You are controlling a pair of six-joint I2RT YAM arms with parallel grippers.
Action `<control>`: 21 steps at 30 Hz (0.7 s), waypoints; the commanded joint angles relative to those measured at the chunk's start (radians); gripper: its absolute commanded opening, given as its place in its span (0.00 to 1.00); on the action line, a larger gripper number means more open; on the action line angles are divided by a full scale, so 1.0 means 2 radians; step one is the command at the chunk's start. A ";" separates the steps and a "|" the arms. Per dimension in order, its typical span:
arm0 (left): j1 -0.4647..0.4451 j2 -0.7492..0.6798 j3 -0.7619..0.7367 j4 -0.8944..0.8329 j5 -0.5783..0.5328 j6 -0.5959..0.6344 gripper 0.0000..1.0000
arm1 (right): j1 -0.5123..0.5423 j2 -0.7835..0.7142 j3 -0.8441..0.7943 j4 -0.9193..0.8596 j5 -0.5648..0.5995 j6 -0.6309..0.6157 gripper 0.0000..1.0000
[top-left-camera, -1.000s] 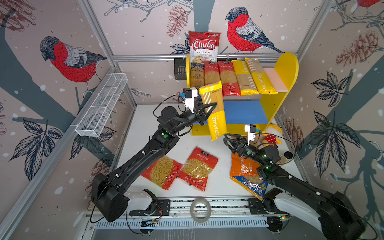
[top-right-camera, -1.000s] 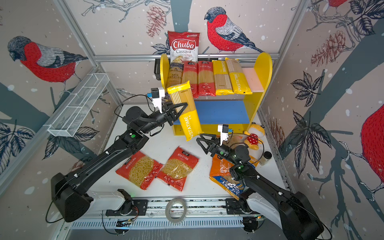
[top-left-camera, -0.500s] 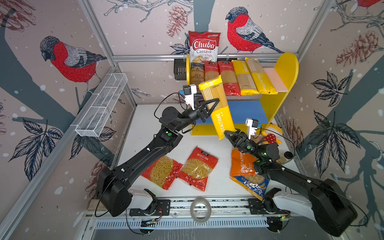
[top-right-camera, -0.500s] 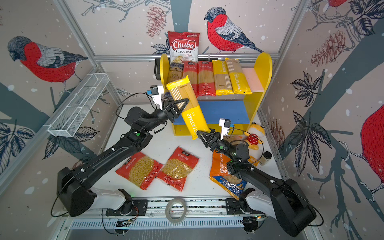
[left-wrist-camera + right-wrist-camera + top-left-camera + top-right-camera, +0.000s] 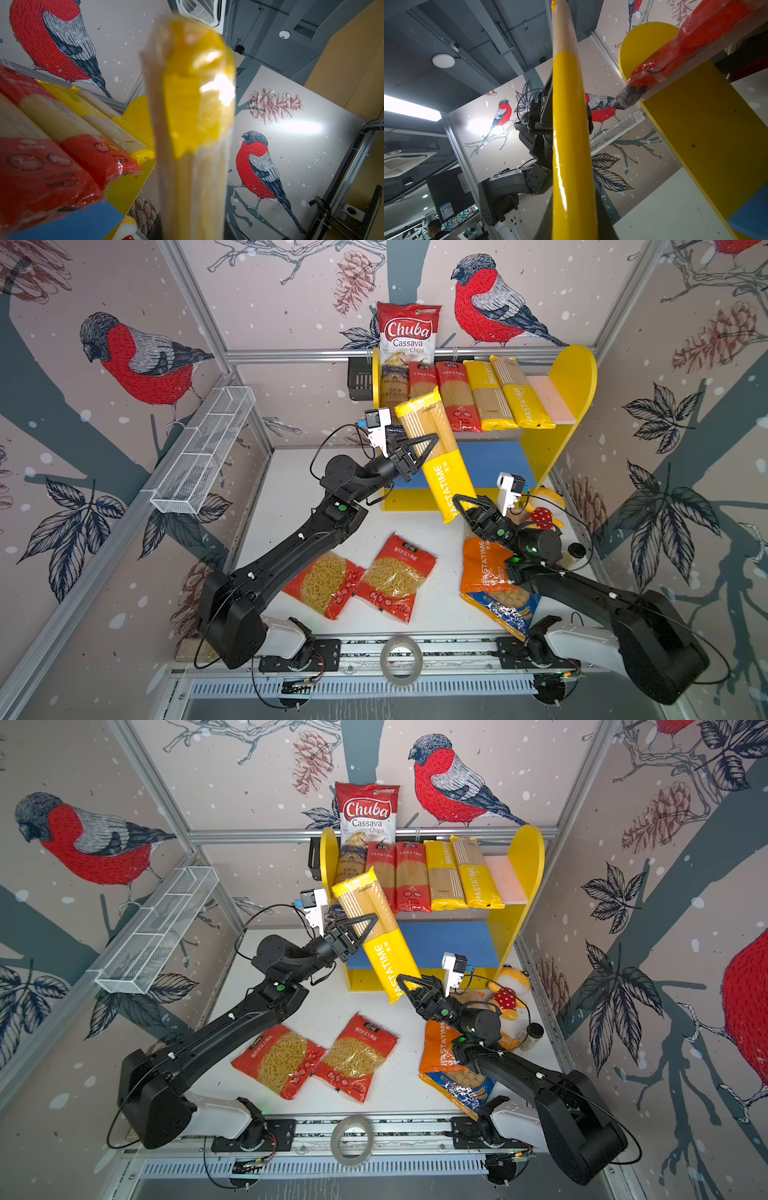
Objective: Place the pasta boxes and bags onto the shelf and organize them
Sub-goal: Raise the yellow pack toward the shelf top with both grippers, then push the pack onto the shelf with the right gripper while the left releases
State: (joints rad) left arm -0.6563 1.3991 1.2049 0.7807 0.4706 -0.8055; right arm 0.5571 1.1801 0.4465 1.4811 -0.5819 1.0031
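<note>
My left pincer [image 5: 433,443] clamps yellow spaghetti pack [image 5: 451,485] mid-length | right pincer [image 5: 466,504] grips its lower end | long axis slants, top end above left pincer

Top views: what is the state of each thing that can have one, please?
yellow spaghetti pack, in the air, tilted.
left gripper, shut on the pack's middle.
right gripper, shut on its lower end.
shelf, upright; five spaghetti packs lie on its upper board.
red pasta bags, flat on the table.
orange bag, flat on the blue-yellow bag.
chips bag, upright at the shelf's back.
</note>
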 commanded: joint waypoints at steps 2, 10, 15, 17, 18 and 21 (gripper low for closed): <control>0.000 -0.002 0.008 0.045 -0.006 0.017 0.30 | 0.000 -0.002 0.015 0.046 0.019 0.011 0.08; 0.000 -0.014 -0.010 0.041 -0.014 0.025 0.56 | -0.014 0.002 0.077 0.025 0.029 0.004 0.03; 0.000 -0.021 -0.022 0.038 -0.017 0.031 0.65 | -0.032 0.000 0.131 -0.029 0.042 0.006 0.00; 0.000 -0.027 -0.032 0.035 -0.018 0.036 0.66 | -0.045 -0.006 0.155 -0.076 0.055 0.012 0.00; 0.000 -0.030 -0.039 0.033 -0.019 0.038 0.66 | -0.054 -0.010 0.170 -0.113 0.059 0.012 0.00; 0.000 -0.042 -0.067 0.030 -0.025 0.044 0.66 | -0.085 -0.024 0.220 -0.247 0.067 0.013 0.00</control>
State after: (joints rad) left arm -0.6571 1.3315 1.1007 0.8101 0.4332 -0.7460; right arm 0.4217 1.1572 0.8154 1.1515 -0.5228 1.0241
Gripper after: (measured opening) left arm 0.658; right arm 0.222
